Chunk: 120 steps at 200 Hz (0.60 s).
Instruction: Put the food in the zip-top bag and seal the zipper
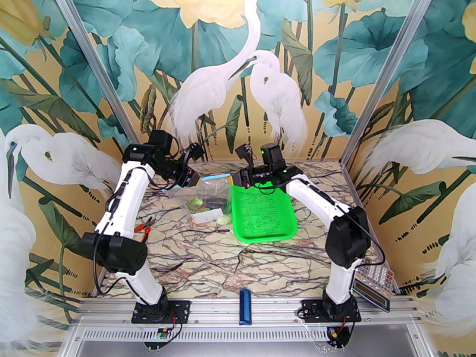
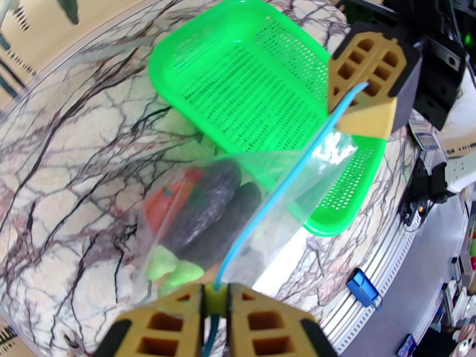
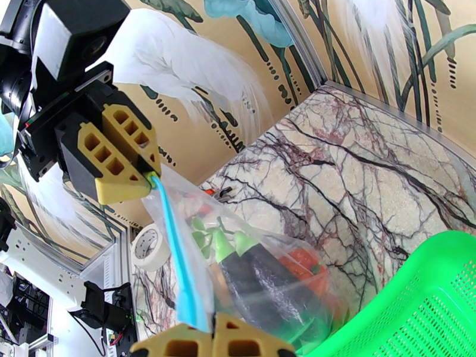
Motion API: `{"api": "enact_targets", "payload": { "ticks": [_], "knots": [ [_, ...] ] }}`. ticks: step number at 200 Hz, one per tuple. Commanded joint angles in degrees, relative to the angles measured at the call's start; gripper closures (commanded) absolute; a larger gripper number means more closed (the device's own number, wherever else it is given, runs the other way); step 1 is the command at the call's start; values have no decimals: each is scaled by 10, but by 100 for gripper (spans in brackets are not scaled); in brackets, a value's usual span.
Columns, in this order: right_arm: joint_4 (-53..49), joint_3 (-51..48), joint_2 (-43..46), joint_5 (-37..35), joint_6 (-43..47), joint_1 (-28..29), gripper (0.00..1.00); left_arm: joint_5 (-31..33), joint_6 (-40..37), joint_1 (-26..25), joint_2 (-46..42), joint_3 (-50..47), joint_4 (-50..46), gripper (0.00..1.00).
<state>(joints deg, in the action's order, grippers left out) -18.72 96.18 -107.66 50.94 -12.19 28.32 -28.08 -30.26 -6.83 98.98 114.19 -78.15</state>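
Painted egrets and broad teal leaves cover the walls around your bench [image 1: 196, 263], whose top is pale marble laced with dark veins. Above its far half your two claws hold the zip-top bag [image 1: 208, 194] between them. The left claw [image 2: 215, 298] is pinched tight on one end of the thin light-blue zipper [image 2: 279, 191], and the right claw [image 3: 212, 334] is clamped on the other end. The strip runs in a gentle bow from one pair of ribbed yellow fingers to the other. Below it the clear soft film sags in glossy wrinkles, with the food bunched inside: two dark, smooth eggplants [image 2: 205, 209], an orange-red tomato [image 2: 163, 203] against them, and a pale green piece [image 2: 178, 272] near the left claw. Just to the right of the bag you have the bright green basket [image 1: 265, 212], rigid plastic mesh with rounded corners. A short dark-blue bar [image 1: 245, 306] lies at the near edge between the arm bases.
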Motion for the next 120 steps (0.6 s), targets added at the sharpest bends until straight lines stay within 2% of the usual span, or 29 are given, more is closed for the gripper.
{"api": "enact_targets", "payload": {
  "ticks": [1,44,120],
  "knots": [
    [-7,-8,26,-14,6,-9,100,35,32,13,-29,-19,26,83],
    [-9,-14,30,-17,8,-11,100,28,57,30,-53,-44,53,83],
    [-16,-23,39,-24,13,-23,100,45,81,55,-69,-63,46,82]
  ]
}}
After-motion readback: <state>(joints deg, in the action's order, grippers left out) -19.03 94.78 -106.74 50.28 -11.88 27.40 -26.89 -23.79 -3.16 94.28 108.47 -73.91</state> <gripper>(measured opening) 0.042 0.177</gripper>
